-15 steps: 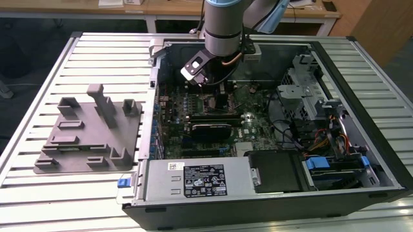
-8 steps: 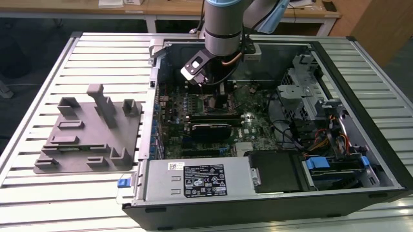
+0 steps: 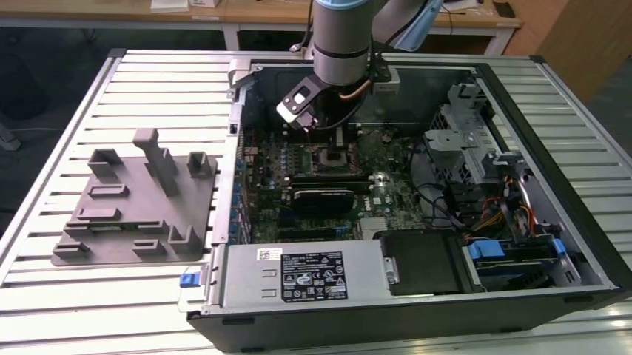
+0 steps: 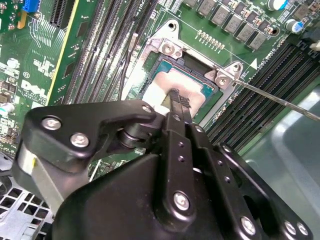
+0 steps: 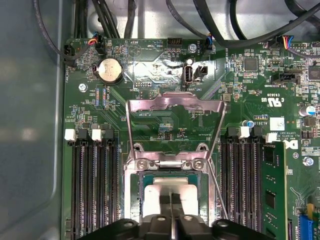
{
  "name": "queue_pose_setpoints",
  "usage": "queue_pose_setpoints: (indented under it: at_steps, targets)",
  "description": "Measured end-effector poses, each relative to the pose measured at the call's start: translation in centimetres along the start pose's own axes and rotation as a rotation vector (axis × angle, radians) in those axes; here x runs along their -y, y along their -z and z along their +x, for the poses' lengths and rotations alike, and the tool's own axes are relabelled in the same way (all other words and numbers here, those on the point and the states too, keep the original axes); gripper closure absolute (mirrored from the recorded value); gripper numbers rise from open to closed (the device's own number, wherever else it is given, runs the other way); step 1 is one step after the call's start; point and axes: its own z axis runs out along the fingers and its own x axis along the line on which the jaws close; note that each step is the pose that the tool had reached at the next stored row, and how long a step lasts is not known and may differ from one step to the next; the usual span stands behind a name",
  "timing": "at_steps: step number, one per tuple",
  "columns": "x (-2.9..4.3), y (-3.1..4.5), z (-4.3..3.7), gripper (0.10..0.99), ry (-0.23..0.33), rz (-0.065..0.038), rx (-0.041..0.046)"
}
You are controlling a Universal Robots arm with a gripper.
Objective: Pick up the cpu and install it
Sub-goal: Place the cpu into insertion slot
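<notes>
The cpu (image 4: 159,84), a small square chip with a silvery-white top plate, lies flat in the open socket (image 4: 210,90) on the green motherboard. In the first wrist view the cpu (image 5: 187,192) sits below the raised metal load plate (image 5: 175,107). My gripper (image 4: 175,96) hangs straight over it, its two black fingers pressed together with the tips at the plate's middle. Whether the tips touch the plate I cannot tell. The fingertips (image 5: 165,200) cover part of the chip. In the exterior view my gripper (image 3: 328,132) stands inside the computer case, above the socket (image 3: 331,157).
The thin wire lever (image 4: 280,100) juts out beside the socket. Memory slots (image 5: 95,185) flank it on both sides. A grey plastic tray (image 3: 138,200) with upright blocks lies on the slatted table at the exterior view's left. Drive cages and cables (image 3: 493,214) crowd the case's right.
</notes>
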Motion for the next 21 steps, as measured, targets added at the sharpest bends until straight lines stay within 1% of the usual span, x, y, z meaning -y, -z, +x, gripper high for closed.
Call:
queue_pose_setpoints:
  at_steps: [1, 3, 21]
  targets:
    - [0.00, 0.00, 0.00, 0.973, 0.000, 0.000, 0.0000]
    - [0.00, 0.02, 0.00, 0.980, 0.000, 0.000, 0.0000]
    - [0.01, -0.19, 0.00, 0.980, 0.000, 0.000, 0.0005]
